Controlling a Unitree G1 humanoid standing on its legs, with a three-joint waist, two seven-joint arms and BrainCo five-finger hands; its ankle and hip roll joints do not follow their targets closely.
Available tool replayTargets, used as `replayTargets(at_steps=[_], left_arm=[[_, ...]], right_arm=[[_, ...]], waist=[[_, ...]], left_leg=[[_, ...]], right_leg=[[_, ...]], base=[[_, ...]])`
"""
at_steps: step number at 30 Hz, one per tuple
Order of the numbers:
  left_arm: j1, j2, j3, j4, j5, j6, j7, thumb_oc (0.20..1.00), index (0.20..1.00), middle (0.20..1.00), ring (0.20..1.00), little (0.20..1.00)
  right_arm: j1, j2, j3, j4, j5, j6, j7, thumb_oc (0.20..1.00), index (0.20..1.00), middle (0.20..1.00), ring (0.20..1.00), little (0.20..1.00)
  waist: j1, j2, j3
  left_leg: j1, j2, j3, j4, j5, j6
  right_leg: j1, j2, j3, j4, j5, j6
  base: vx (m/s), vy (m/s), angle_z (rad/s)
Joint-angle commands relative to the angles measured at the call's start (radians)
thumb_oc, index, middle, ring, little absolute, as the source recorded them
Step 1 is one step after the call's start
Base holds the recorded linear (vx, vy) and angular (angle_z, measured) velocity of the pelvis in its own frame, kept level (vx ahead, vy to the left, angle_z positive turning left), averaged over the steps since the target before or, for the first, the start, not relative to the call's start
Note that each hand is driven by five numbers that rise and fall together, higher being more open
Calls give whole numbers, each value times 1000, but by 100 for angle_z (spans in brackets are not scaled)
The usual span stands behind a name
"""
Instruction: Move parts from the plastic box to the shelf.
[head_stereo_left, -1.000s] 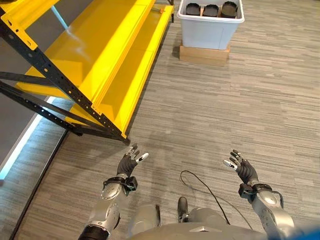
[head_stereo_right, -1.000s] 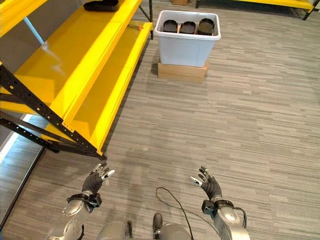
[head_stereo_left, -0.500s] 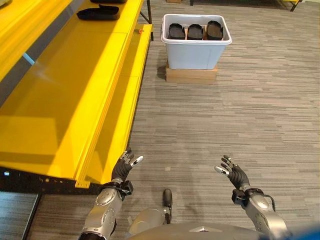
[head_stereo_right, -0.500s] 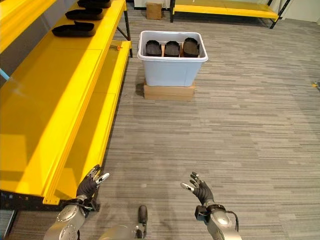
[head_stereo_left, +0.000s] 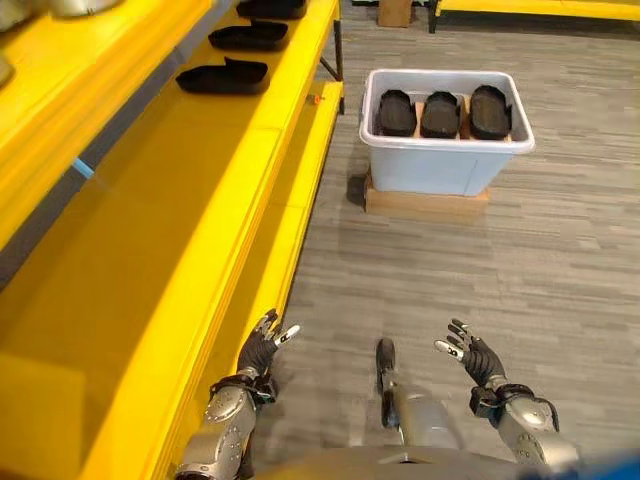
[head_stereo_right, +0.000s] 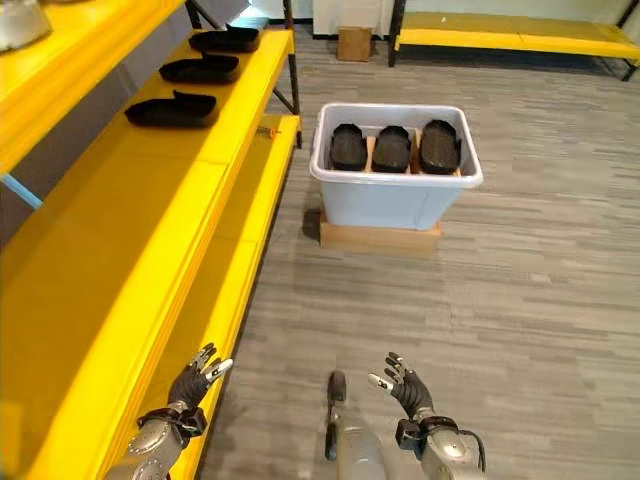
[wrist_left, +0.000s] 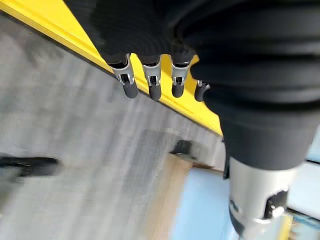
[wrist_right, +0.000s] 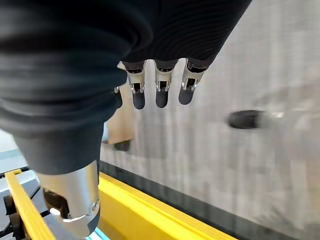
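A pale plastic box (head_stereo_left: 447, 150) sits on a flat cardboard base (head_stereo_left: 425, 200) on the grey floor (head_stereo_left: 560, 280), ahead of the robot and just beside the far end of the yellow shelf (head_stereo_left: 170, 250). Three black parts (head_stereo_left: 440, 113) stand side by side in the box, filling it from one wall to the other. The shelf runs along the robot's left, with a broad middle level and a narrower lower ledge (head_stereo_left: 300, 190) next to the floor. On the middle level, toward the far end, three more black parts (head_stereo_right: 172, 110) lie in a row one behind another, each apart from the next. Another yellow shelf (head_stereo_right: 510, 33) stands against the far wall, with a small brown carton (head_stereo_right: 352, 43) on the floor near it. Both hands hang low in front of the robot, well apart from the box and holding nothing. The left hand (head_stereo_left: 262, 345) hovers close beside the edge of the shelf's lower ledge, its fingers (wrist_left: 150, 82) straight and slightly spread, thumb out to the side. The right hand (head_stereo_left: 472, 355) hovers over bare floor, its fingers (wrist_right: 161, 92) likewise straight and parted, palm turned inward toward the other hand.
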Motion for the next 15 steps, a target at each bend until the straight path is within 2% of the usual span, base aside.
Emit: replayTargets(at_steps=[1, 4, 5, 6, 8, 9, 10, 11, 12, 13, 14, 15], left_arm=[[8, 56, 30, -43, -6, -42, -9, 1000, 1000, 1000, 1000, 1000], [19, 57, 32, -52, -17, -42, -3, 1000, 1000, 1000, 1000, 1000], [19, 57, 32, -52, -17, -42, -3, 1000, 1000, 1000, 1000, 1000], [19, 55, 35, -54, -28, -43, 5, 1000, 1000, 1000, 1000, 1000], [25, 53, 37, -63, -41, -43, 9, 1000, 1000, 1000, 1000, 1000], [26, 55, 34, -68, -45, -44, 8, 1000, 1000, 1000, 1000, 1000], [28, 55, 35, -70, -44, -43, 9, 1000, 1000, 1000, 1000, 1000], [33, 55, 35, -72, -45, -41, 6, 1000, 1000, 1000, 1000, 1000], [30, 55, 30, -70, -44, -40, 7, 1000, 1000, 1000, 1000, 1000], [29, 58, 28, -68, -41, -39, 8, 1000, 1000, 1000, 1000, 1000], [35, 58, 27, -71, -38, -38, 6, 1000, 1000, 1000, 1000, 1000], [42, 58, 29, -70, -32, -38, 5, 1000, 1000, 1000, 1000, 1000]], right_arm=[[-7, -18, -8, -58, 4, -46, -2, 1000, 1000, 1000, 1000, 1000], [6, -32, -12, -56, 15, -44, 0, 1000, 1000, 1000, 1000, 1000], [6, -32, -12, -55, 15, -44, 0, 1000, 1000, 1000, 1000, 1000], [3, -36, -8, -47, 21, -43, -4, 1000, 1000, 1000, 1000, 1000], [0, -43, -5, -49, 31, -44, -7, 1000, 1000, 1000, 1000, 1000], [2, -50, -9, -53, 33, -48, -7, 1000, 1000, 1000, 1000, 1000], [4, -54, -12, -56, 31, -47, -10, 1000, 1000, 1000, 1000, 1000], [6, -56, -15, -58, 27, -46, -14, 1000, 1000, 1000, 1000, 1000], [4, -58, -16, -56, 24, -47, -21, 1000, 1000, 1000, 1000, 1000], [-3, -54, -14, -53, 18, -51, -31, 1000, 1000, 1000, 1000, 1000], [-1, -54, -14, -53, 13, -50, -31, 1000, 1000, 1000, 1000, 1000], [1, -51, -12, -53, 4, -52, -31, 1000, 1000, 1000, 1000, 1000]], waist=[[-33, 5, -12], [-34, 9, -21], [-34, 9, -21], [-28, 4, -17], [-11, -17, 2], [-1, -31, 20], [6, -41, 33], [16, -51, 42], [28, -56, 58], [46, -72, 66], [48, -73, 63], [55, -70, 65]], left_leg=[[-33, 14, 5, -96, 115, 37], [-44, 40, 4, -13, 181, 7], [-44, 40, 4, -12, 180, 7], [-88, 41, 16, 111, 247, -11], [-197, 27, 20, 344, 338, -34], [-251, 12, 18, 442, 361, -43], [-279, 12, 34, 497, 362, -35], [-320, 11, 52, 504, 337, -17], [-386, 12, 77, 492, 290, -2], [-476, 7, 116, 342, 216, 35], [-485, 11, 120, 282, 211, 41], [-489, 16, 123, 176, 231, 39]], right_leg=[[105, -9, -1, -41, -101, 200], [142, 30, 8, -32, -154, 171], [142, 30, 8, -31, -155, 171], [176, 42, 20, -37, -175, 154], [223, 43, 41, -52, -194, 133], [243, 37, 50, -60, -198, 124], [260, 34, 56, -63, -201, 118], [277, 28, 60, -70, -206, 115], [297, 25, 63, -71, -211, 117], [334, 14, 77, -90, -214, 134], [341, 15, 82, -92, -217, 137], [359, 22, 91, -97, -226, 140]], base=[[530, -310, 67], [336, -220, -7], [223, -166, -22], [200, -169, -16], [175, -188, -2], [105, -146, -14], [108, -134, -33], [108, -105, -44], [166, -46, -37], [190, 4, -26], [242, 51, -18], [246, 77, -34]])
